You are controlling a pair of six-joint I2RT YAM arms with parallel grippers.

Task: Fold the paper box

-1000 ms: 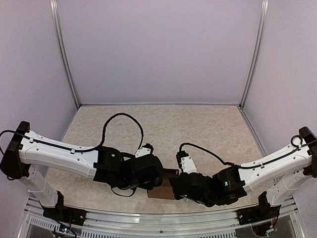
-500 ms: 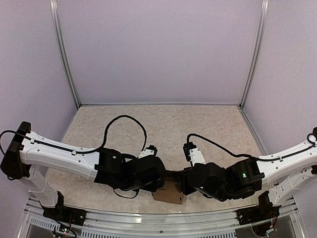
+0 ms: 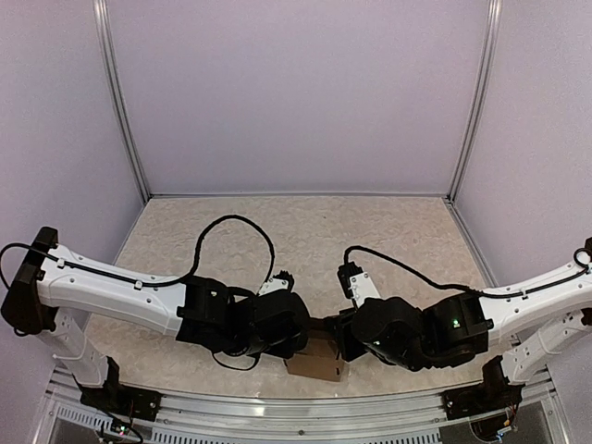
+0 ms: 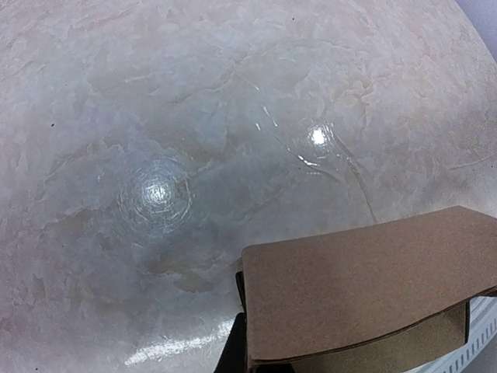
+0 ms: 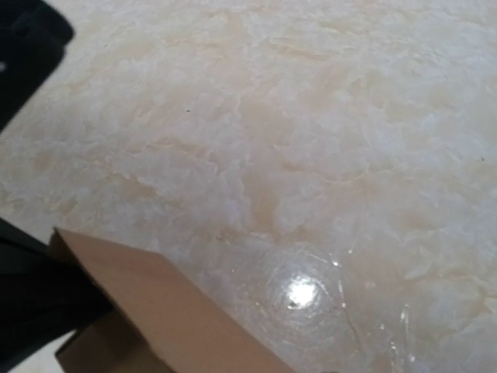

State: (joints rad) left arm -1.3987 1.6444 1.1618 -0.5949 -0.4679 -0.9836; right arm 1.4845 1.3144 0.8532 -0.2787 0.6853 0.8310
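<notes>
The paper box [image 3: 315, 360] is brown cardboard, partly folded, at the table's near edge between both wrists. My left gripper [image 3: 298, 342] is at its left side. In the left wrist view a folded cardboard panel [image 4: 365, 287] fills the lower right and covers the jaws; one dark finger [image 4: 231, 353] presses against its left edge, so the gripper looks shut on the cardboard. My right gripper [image 3: 341, 339] is at the box's right side. In the right wrist view the cardboard [image 5: 155, 311] lies at the lower left, and my own fingers are hidden.
The beige marbled table top [image 3: 305, 240] stretches behind the box. Lilac walls with metal posts [image 3: 125, 111] enclose it. A metal rail [image 3: 296, 412] runs along the near edge, just below the box. The left arm's black body [image 5: 31, 287] shows in the right wrist view.
The right arm swung out to the right and rose at the wrist, then shifted slightly left. The box moved a little right and stands more upright. The left arm barely moved.
</notes>
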